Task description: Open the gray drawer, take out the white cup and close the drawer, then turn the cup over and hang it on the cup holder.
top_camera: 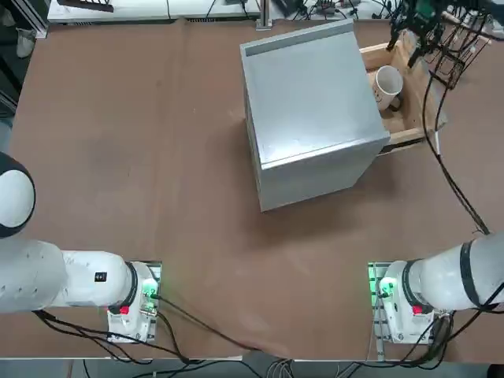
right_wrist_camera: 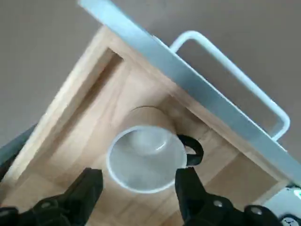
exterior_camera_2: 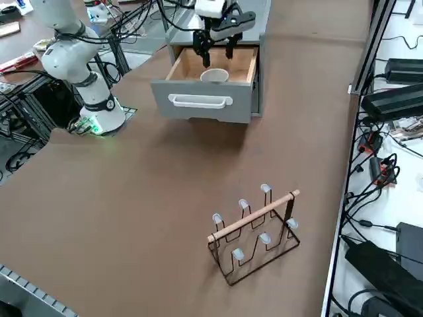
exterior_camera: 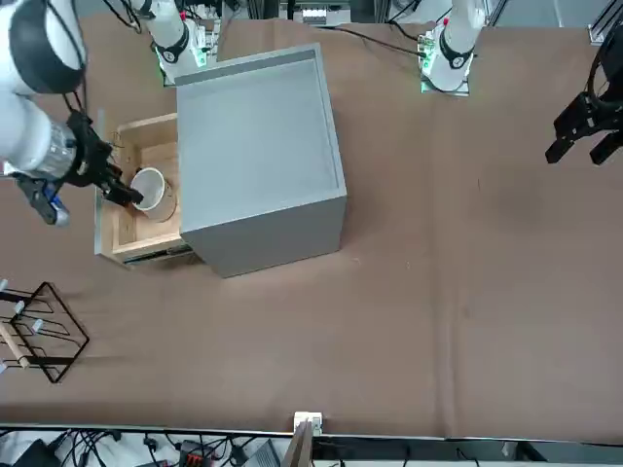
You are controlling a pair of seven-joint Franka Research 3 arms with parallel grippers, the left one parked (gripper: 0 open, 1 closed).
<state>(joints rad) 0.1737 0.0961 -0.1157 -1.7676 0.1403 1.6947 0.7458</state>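
The gray drawer (exterior_camera_2: 201,100) is pulled out of the gray cabinet (top_camera: 315,118), so its wooden tray (right_wrist_camera: 84,122) shows. Upright in the tray stands the white cup (right_wrist_camera: 146,157), mouth up, also seen at the cup (top_camera: 387,83), cup (exterior_camera: 148,187) and cup (exterior_camera_2: 215,76). My right gripper (right_wrist_camera: 138,188) hovers open well above it, not touching; the same gripper (exterior_camera_2: 218,56) shows over the tray. The cup holder (exterior_camera_2: 254,231) stands on the table apart from the drawer front.
The drawer's pale bar handle (right_wrist_camera: 235,94) sticks out from the front panel. The cup holder (top_camera: 461,39) is close to the table's far right corner, beside my arm's cable (top_camera: 449,173). Open brown tabletop (exterior_camera: 467,272) lies on the cabinet's other side.
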